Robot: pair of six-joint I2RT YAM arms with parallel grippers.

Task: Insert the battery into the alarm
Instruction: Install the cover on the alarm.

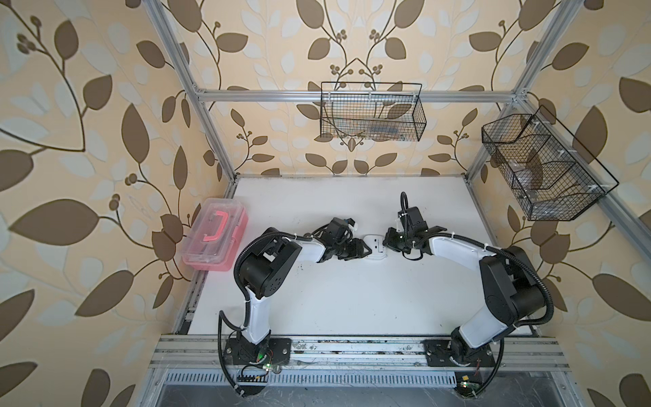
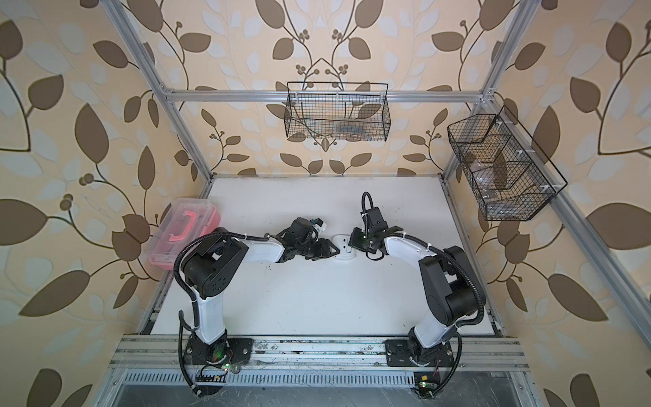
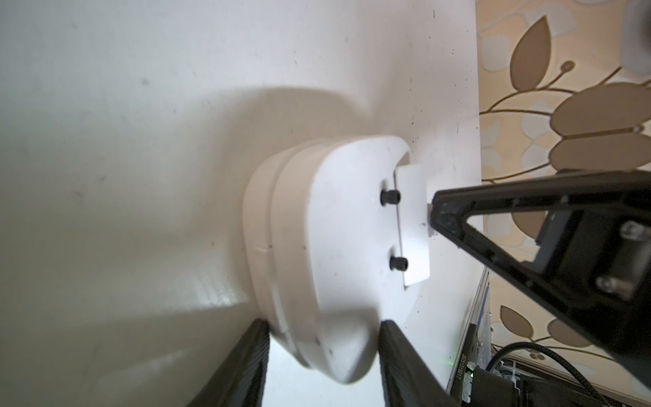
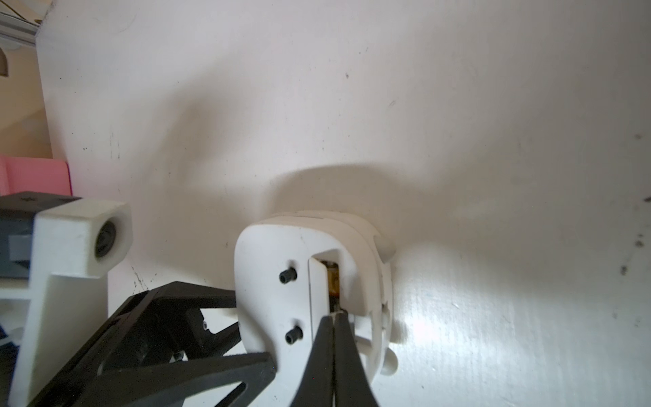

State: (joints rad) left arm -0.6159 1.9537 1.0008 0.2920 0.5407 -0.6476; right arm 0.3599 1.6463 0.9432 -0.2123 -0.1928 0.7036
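One white alarm (image 1: 376, 246) sits near the middle of the desk (image 1: 352, 299), its plain back turned up toward the top views. I cannot tell whether it rests on the surface or is lifted off it. On that back are two black screws (image 4: 288, 276) and a hinged white cover (image 4: 318, 292) swung open over a slot. Deep in the slot a bit of gold and black shows, apparently the battery (image 4: 333, 280), mostly hidden.

The left end effector (image 3: 324, 322) is clamped on the alarm's rim, one finger on each face. The right end effector (image 4: 333, 317) is clenched shut, with its tips together at the slot's mouth, touching the cover's edge.

The desk is white and flecked with dark specks. An aluminium frame (image 1: 352, 96) borders it, and wallpaper (image 1: 88, 141) with brown leaves on cream stands behind.

A clear box (image 1: 215, 239) with a pink handle and pink base stands at the desk's left edge, lid down. Its contents are too faint to tell.

A black wire basket (image 1: 371, 112) hangs from the frame's back rail with something dark and blurred lying in its bottom. A second, divided basket (image 1: 528, 165) hangs on the right side and holds clear items I cannot identify.
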